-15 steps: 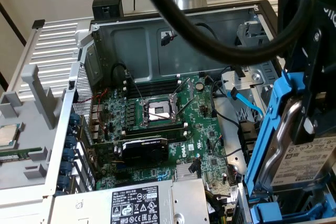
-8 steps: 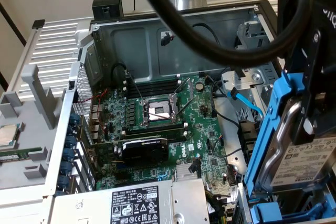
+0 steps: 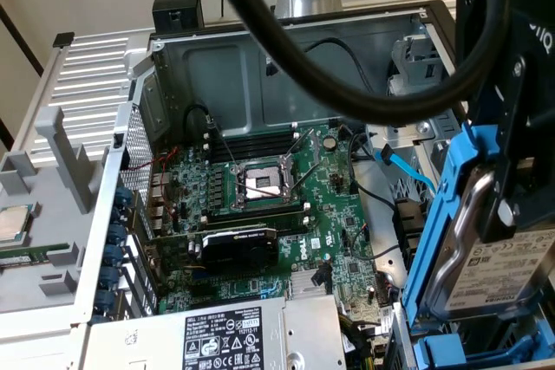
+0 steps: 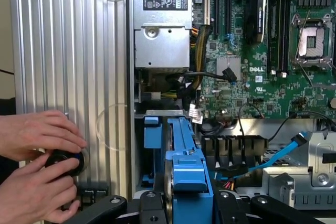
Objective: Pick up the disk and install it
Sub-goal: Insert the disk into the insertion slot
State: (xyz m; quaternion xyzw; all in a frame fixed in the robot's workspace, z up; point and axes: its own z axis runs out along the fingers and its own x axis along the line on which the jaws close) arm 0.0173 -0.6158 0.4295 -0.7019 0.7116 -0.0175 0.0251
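The disk (image 3: 507, 273), silver-grey with a white printed label, is clipped in its blue carrier (image 3: 453, 205) and hangs tilted on edge at the exterior view's right. My black gripper (image 3: 501, 207) is shut on it from above. Seen from the wrist, the disk's thin metal edge (image 4: 169, 182) and the carrier (image 4: 189, 174) run between the fingers (image 4: 227, 205) of the gripper (image 4: 186, 205). The disk hangs just over the blue-lined drive bay (image 4: 152, 132) at the open computer case's corner, above its blue rails (image 3: 460, 354).
Inside the case lie the green motherboard (image 3: 325, 188), the bare processor socket (image 3: 260, 184), a black card (image 3: 238, 244) and the grey power supply (image 3: 217, 335). A blue cable (image 3: 408, 169) crosses near the bay. A person's hands (image 4: 37, 166) hold a black knob beside the case. A thick black hose (image 3: 286, 49) arcs overhead.
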